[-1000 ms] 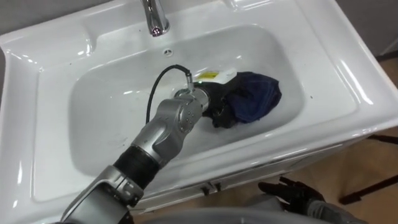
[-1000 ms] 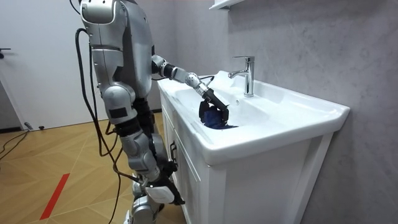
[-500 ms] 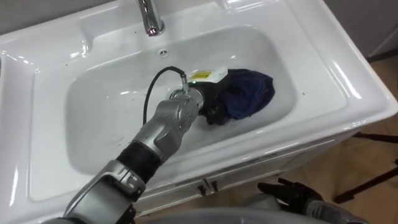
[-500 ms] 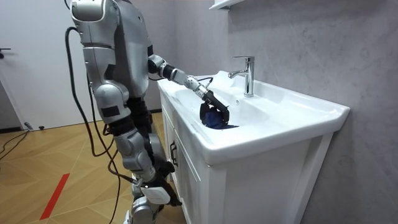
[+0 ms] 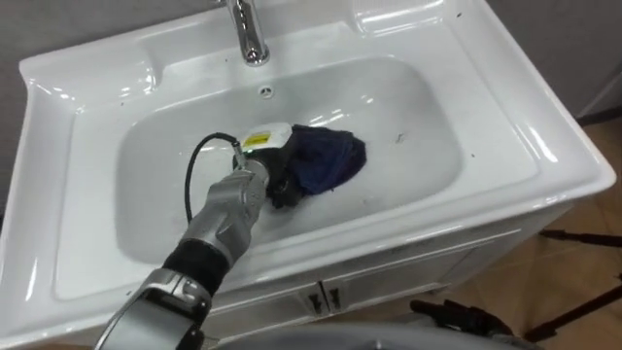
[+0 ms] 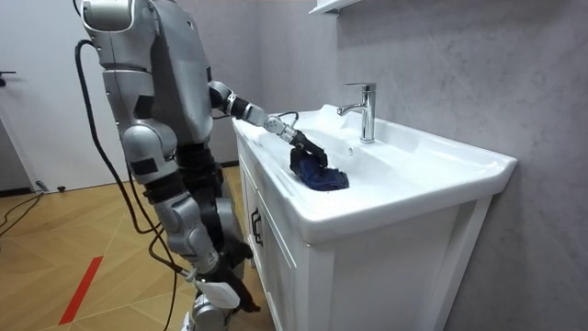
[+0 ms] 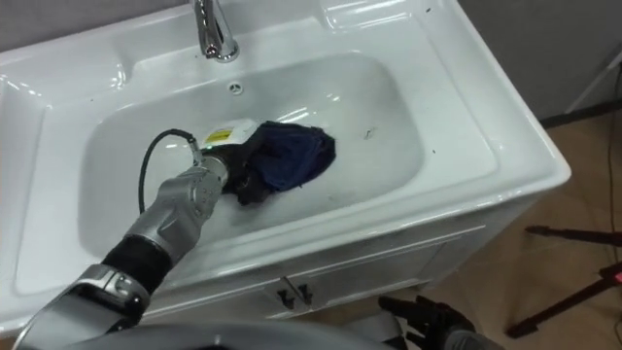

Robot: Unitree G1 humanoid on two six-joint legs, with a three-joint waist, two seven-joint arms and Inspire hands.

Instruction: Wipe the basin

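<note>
Holding: your left robot hand (image 5: 280, 185) has its fingers curled into the near edge of the dark blue cloth (image 5: 328, 160) and presses it down.
Cloth: bunched on the floor of the basin (image 5: 418, 146), in front of the tap (image 5: 251, 37) and a little to the robot's right of it.
Right robot hand (image 5: 457, 317): low before the cabinet (image 5: 389, 277), well in front of the tap; I cannot tell its state.
Stage: mid-wipe, by my judgement, with the bowl's walls on either side of the tap probably left for you to cover.
Risk one: a bunched cloth wipes only a narrow strip, and it may roll out of the grip if you drag fast.
Risk two: sweeping back toward the tap could knock the wrist against it.
</note>
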